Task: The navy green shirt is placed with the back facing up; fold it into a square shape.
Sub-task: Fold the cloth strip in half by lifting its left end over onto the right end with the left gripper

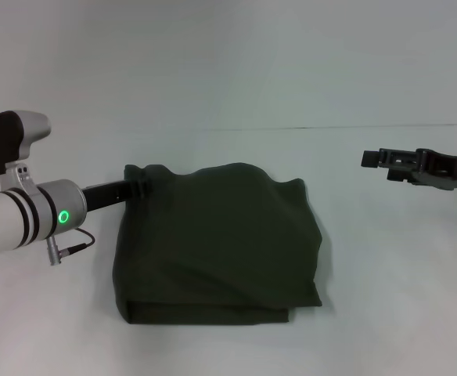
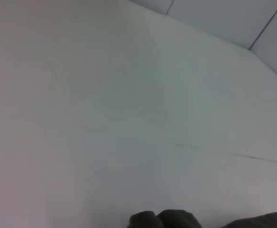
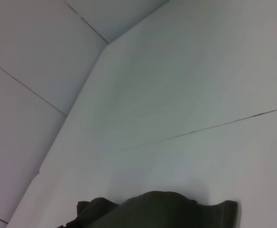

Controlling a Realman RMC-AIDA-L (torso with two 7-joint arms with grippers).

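On table (image 1: 385,313): navy green shirt (image 1: 217,243) folded squarish | left gripper (image 1: 138,188) at far-left corner, fingers unclear | right gripper (image 1: 373,159) apart, unclear

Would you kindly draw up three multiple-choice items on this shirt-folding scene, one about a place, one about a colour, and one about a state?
1. Where is the left gripper?
A. at the shirt's far left corner
B. beside the near edge
C. off to the right, clear of the shirt

2. What colour is the navy green shirt?
A. cream
B. dark olive green
C. red

3. How does the shirt lie on the table?
A. spread out flat with sleeves showing
B. hanging off the edge
C. folded into a roughly square bundle

Answers:
1 A, the head view shows its tip at that corner, while the right gripper hangs off to the right.
2 B, the fabric is plainly dark olive.
3 C, layered edges show along the near side.
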